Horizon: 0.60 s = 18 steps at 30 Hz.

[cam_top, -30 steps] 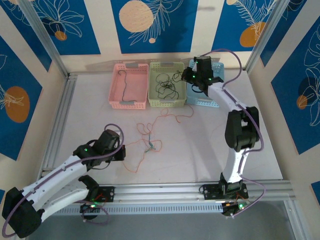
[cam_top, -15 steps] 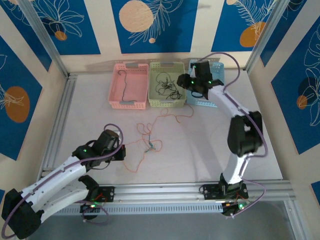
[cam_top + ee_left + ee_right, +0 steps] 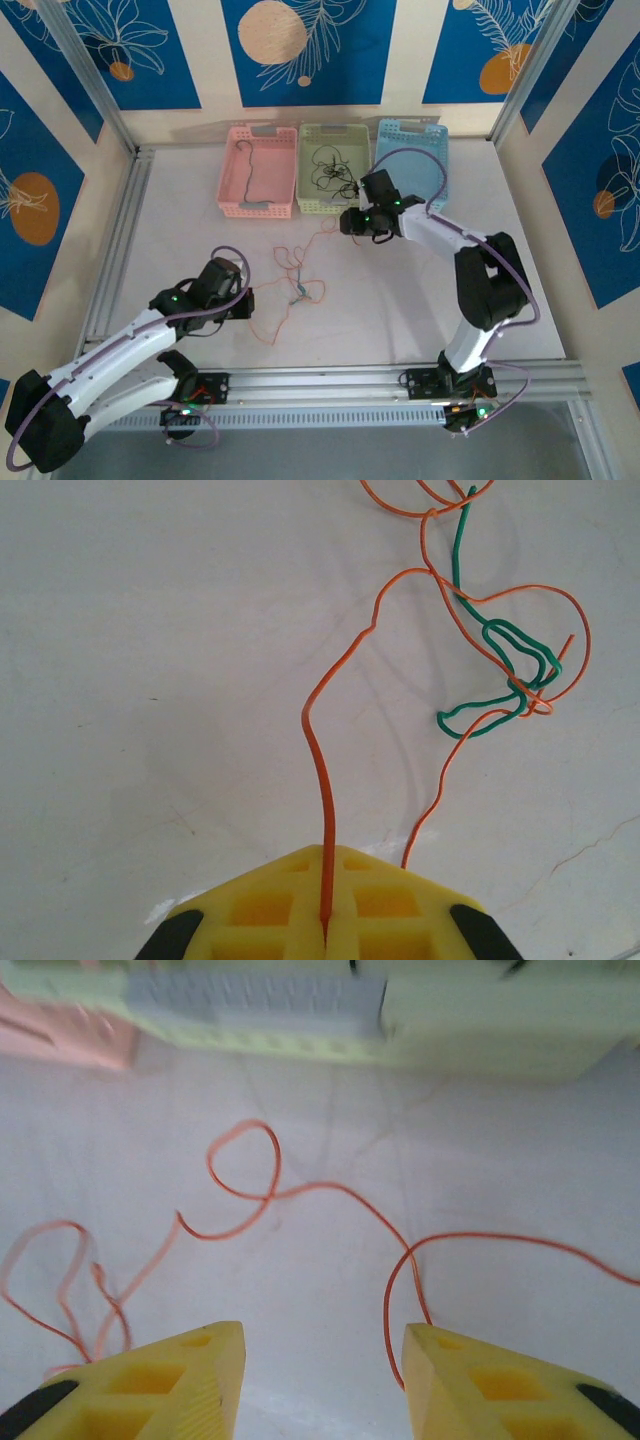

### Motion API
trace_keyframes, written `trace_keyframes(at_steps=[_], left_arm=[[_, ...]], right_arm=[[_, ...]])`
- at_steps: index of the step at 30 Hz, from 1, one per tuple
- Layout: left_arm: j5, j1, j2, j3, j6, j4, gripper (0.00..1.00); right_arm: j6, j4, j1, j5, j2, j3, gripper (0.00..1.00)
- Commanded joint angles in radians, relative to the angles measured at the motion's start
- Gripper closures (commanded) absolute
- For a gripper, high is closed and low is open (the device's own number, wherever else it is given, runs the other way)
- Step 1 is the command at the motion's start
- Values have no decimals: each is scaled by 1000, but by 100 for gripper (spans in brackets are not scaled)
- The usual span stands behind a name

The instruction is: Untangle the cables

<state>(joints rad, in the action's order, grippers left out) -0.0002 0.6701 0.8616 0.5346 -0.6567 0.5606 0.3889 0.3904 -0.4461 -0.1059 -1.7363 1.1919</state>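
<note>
The left gripper [image 3: 325, 922] pinches an orange cable [image 3: 319, 780] partway along, seemingly anchoring it against the green cable [image 3: 456, 555] tangle, while the right gripper [image 3: 323, 1355] hovers with jaws spread over further orange loops [image 3: 310, 1186].

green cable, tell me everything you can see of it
The green cable is a very thin, glossy, flexible wire lying on the white table. From the top edge of the left wrist view it runs down, folds into a tight narrow loop, then hooks back to a free end. The orange cable crosses and threads through that loop, so the two are tangled there.
</note>
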Motion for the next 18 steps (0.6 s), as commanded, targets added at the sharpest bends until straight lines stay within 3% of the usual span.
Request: trace_keyframes(at_steps=[1,11,18], left_arm=[[20,10,-4,-3,-9,-3,100],[12,11,-3,0,-4,4,100],[16,11,3,1,0,0,100]], right_arm=[[-56,93,-22,-48,-59,74,54],[-63,221,-31,-120,-158,149,55],[-97,264,-32,-92,-216,193,69]])
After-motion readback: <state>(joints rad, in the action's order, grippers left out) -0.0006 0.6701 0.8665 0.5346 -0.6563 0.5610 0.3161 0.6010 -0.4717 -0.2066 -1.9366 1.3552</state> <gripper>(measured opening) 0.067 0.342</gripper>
